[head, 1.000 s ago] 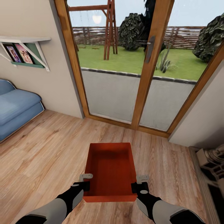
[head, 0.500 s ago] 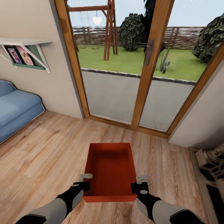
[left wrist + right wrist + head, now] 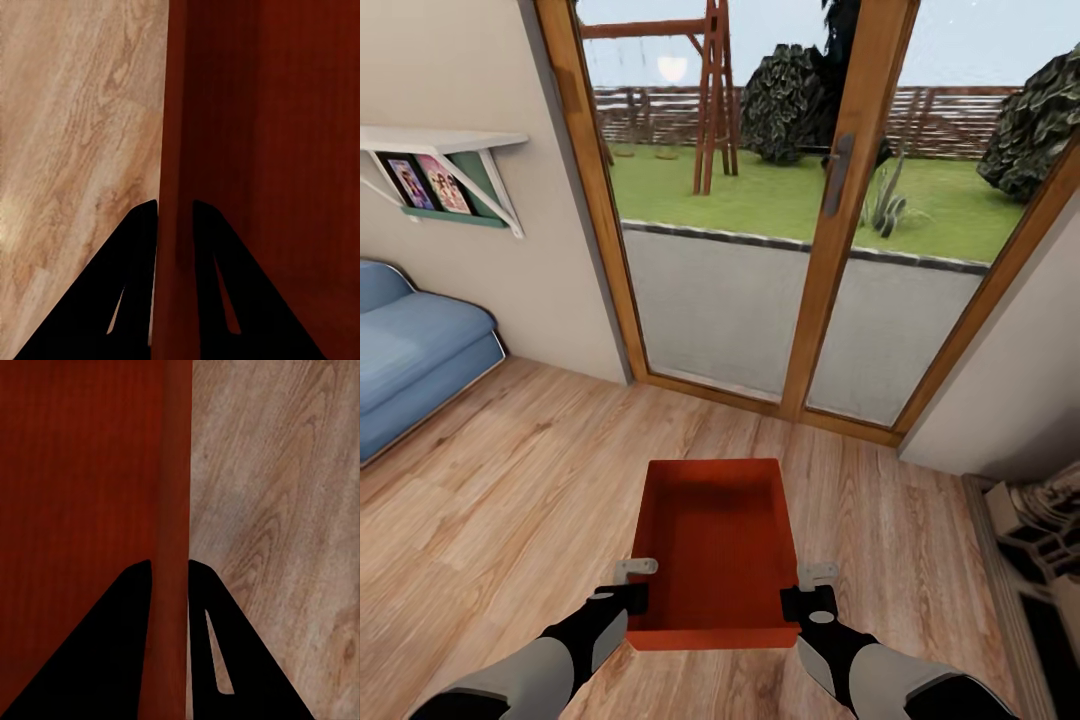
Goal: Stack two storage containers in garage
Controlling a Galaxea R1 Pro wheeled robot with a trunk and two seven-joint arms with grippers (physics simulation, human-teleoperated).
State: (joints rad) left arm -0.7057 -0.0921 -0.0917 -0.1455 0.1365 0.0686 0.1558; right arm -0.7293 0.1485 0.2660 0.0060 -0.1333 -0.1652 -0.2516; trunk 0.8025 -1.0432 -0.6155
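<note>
One red-orange lidless storage container (image 3: 715,540) hangs low over the living room's light wood plank floor (image 3: 510,500), held between both arms. My left gripper (image 3: 630,585) is shut on its left wall near the close corner, and the right gripper (image 3: 810,590) is shut on the right wall. In the left wrist view the dark fingers (image 3: 139,247) pinch the thin red wall (image 3: 174,112). The right wrist view has the same clamp, its fingers (image 3: 135,607) on the wall (image 3: 172,472). The second container and the garage are out of view.
A glass double door with a wooden frame (image 3: 820,300) stands straight ahead, with a garden behind it. A blue sofa (image 3: 410,350) and a wall shelf with pictures (image 3: 445,165) are at the left. A grey wall corner (image 3: 1000,390) and a pale stone object (image 3: 1040,530) are at the right.
The whole picture has drifted slightly, so the camera has moved a little. The container and both grippers keep the same hold.
</note>
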